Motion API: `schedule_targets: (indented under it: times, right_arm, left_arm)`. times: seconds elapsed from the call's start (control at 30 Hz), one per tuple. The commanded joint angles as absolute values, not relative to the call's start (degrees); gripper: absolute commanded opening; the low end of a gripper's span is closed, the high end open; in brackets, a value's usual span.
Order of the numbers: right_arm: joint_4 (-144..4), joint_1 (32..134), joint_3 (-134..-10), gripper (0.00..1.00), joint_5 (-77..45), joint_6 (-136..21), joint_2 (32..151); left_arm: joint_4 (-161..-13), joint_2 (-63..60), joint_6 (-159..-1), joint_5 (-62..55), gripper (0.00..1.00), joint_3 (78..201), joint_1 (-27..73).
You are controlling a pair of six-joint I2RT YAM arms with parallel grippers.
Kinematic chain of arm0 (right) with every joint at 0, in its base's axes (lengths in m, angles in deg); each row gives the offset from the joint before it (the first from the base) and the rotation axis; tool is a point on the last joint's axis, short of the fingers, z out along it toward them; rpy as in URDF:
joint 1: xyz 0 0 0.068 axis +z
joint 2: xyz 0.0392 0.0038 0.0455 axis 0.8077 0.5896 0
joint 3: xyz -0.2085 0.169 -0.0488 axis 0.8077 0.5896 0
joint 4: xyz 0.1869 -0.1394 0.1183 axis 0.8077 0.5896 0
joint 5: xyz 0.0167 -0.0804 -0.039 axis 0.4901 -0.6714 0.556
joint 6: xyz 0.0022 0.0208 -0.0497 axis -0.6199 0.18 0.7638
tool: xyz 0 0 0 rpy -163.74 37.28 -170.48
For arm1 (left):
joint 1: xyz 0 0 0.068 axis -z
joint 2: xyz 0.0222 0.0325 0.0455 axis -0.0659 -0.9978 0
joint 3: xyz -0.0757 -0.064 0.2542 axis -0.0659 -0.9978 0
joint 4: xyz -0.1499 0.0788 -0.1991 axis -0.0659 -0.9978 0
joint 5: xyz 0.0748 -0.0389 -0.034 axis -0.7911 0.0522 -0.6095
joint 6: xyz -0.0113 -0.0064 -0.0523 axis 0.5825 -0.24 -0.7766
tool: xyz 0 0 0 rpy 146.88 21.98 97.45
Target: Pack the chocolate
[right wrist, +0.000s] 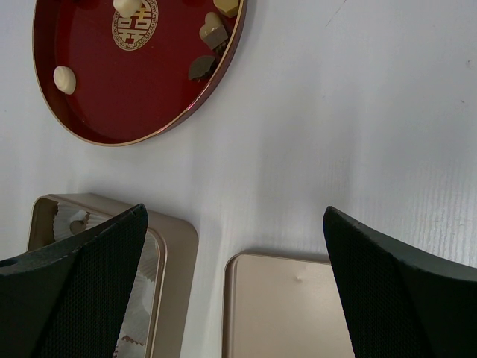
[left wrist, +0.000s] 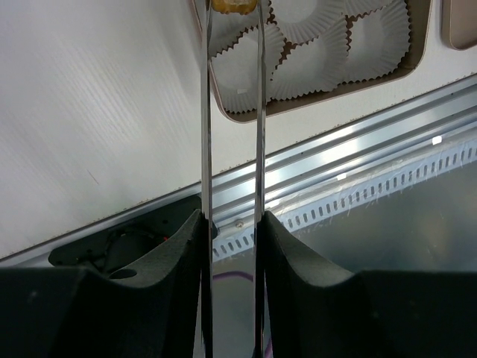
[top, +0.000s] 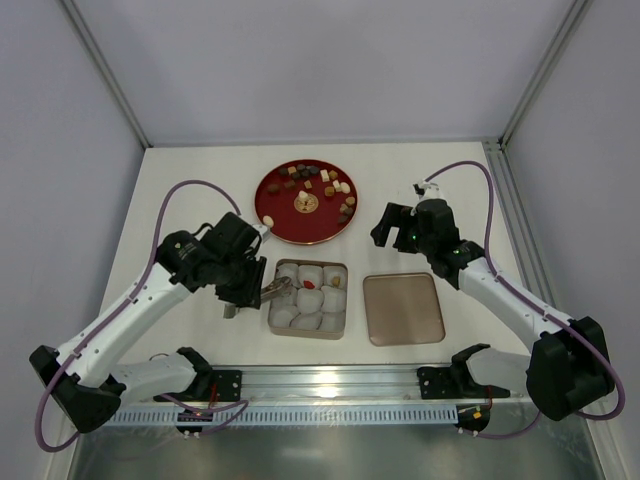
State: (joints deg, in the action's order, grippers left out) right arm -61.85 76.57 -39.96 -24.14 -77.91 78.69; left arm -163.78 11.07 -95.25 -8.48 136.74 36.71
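Clamps thin metal tweezers (left wrist: 207,112) in the left hand (left wrist: 232,231), narrow on the blades, and pinches one tan chocolate (left wrist: 232,5) at their tips, over the white paper cups (left wrist: 313,71) at the left side of the gold tin (top: 306,336). Holds the right hand (right wrist: 235,216) wide and bare over the white surface (top: 200,170), between the red plate (top: 285,222) and the tin's lid (top: 403,308), touching neither. Shows most pieces scattered on the plate's far and right parts, around its gold emblem (top: 305,204), with one reddish piece (top: 310,285) in a cup near the tin's middle.
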Motion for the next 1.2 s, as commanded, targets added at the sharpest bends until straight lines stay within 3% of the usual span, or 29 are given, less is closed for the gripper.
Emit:
schedule_targets:
  times: [0.0, 0.93, 1.17]
  right_arm:
    - [-64.45, 76.46, -41.72, 1.00, -24.82, -78.24, 78.69]
    - [-64.45, 76.46, -42.07, 1.00, -24.64, -77.98, 78.78]
    - [-64.37, 76.46, -42.33, 1.00, -24.55, -77.89, 78.86]
  left_arm:
    - [-161.77, 11.58, -95.98, -8.17, 0.34, 136.98, 37.00]
    - [-162.56, 10.09, -96.16, -10.37, 0.38, 138.39, 37.88]
    - [-163.26, 9.56, -96.07, -10.28, 0.38, 143.56, 37.97]
